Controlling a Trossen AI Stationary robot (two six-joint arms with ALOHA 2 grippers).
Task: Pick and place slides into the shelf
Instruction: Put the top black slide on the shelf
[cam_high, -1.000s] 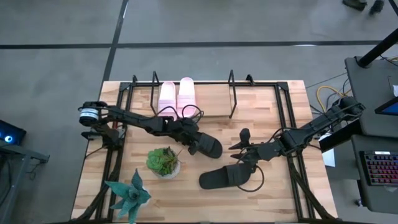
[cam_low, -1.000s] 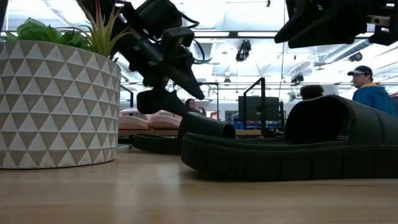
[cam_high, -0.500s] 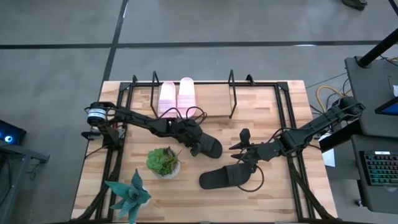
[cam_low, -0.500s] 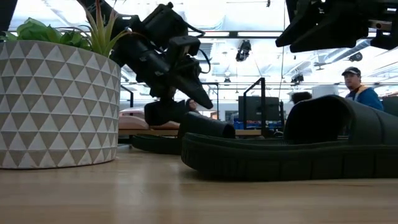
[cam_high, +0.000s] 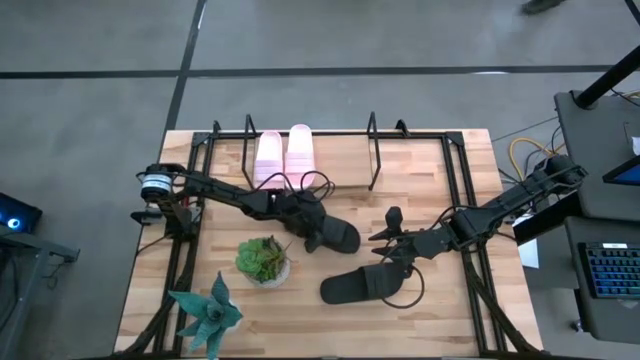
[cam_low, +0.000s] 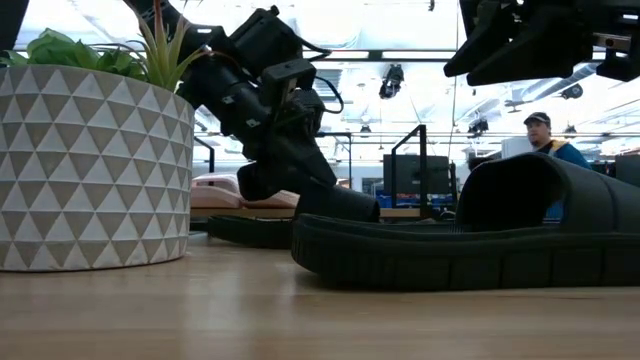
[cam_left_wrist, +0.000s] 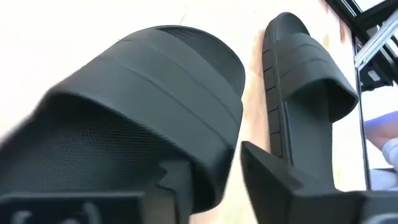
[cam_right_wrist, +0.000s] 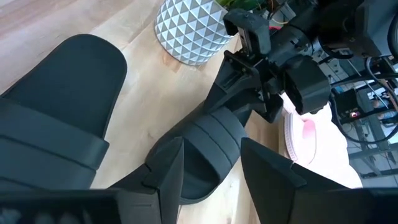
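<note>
Two pink slides (cam_high: 285, 152) sit in the shelf (cam_high: 372, 150) from above; my left fingers (cam_high: 318, 236) meet one black slide (cam_high: 333, 235). Left wrist: fingers (cam_left_wrist: 273, 180) closing, straddling its strap, which could slip. Right wrist: fingers (cam_right_wrist: 264, 165) spread, idle above the other black slide (cam_right_wrist: 56, 118).

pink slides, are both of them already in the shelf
Yes, in the high view both pink slides lie side by side inside the shelf at the table's far edge.

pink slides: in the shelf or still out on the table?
In. Both pink slides lie side by side within the shelf at the table's far edge; the two black ones are out on the table.
</note>
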